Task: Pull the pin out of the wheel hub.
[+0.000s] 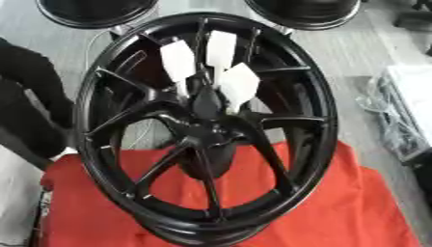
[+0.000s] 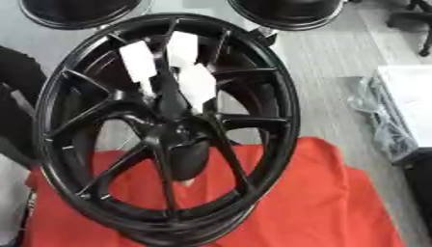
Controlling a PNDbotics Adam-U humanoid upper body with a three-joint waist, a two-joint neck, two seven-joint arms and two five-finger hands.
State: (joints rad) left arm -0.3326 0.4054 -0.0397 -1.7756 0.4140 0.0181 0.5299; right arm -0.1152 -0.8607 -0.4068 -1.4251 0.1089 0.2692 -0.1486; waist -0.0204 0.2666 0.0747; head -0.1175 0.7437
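A large black spoked wheel [image 1: 314, 96] lies on a red cloth [image 1: 337, 207], its face turned up towards me. At its hub [image 1: 207, 103] three white flat tags [image 1: 179, 60] stick up and outward; they look fixed to thin pins set in the hub, but the pins themselves are too dark to make out. Behind the hub a dark rounded lump [image 2: 182, 161] shows through the spokes. Neither of my hands shows in either view.
A black sleeve-like shape [image 1: 33, 91] comes in from the left edge and reaches the rim's left side. Two more black wheels [image 1: 94, 10] lie on the grey floor at the top. A white bench with clear bags [image 2: 380, 116] stands at the right.
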